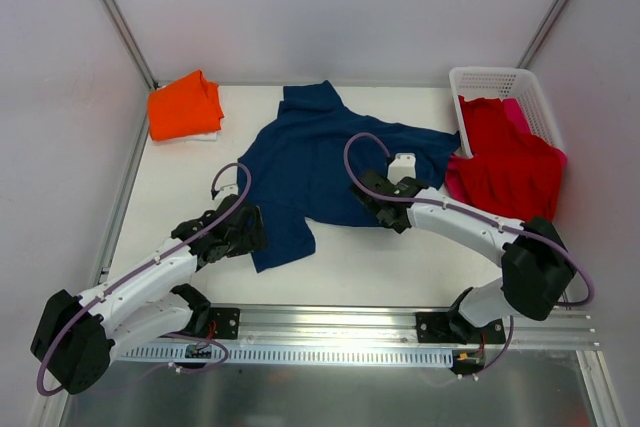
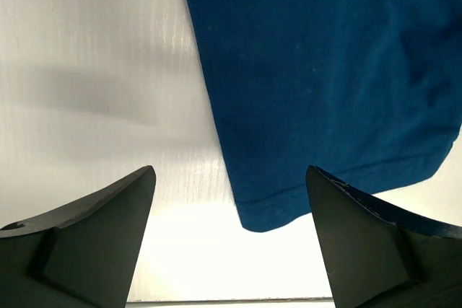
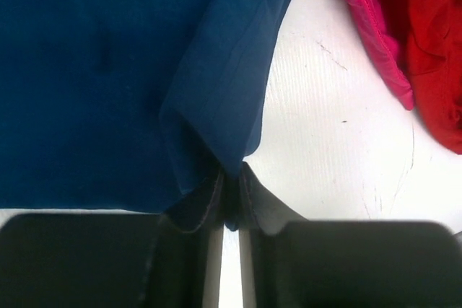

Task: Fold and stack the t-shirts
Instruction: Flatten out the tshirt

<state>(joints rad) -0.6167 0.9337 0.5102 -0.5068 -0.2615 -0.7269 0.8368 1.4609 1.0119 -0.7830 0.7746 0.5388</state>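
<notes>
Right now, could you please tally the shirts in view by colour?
navy shirt: 1
orange shirt: 1
red shirt: 1
pink shirt: 1
Total: 4

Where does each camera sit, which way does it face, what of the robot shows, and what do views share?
Top external: above and behind the bases, looking down at the table; both arms show.
Left wrist: on the left arm, facing down; open left gripper frames the navy t-shirt hem.
Right wrist: facing down; right gripper pinches navy cloth, red t-shirt beyond.
Shared: the navy t-shirt.
</notes>
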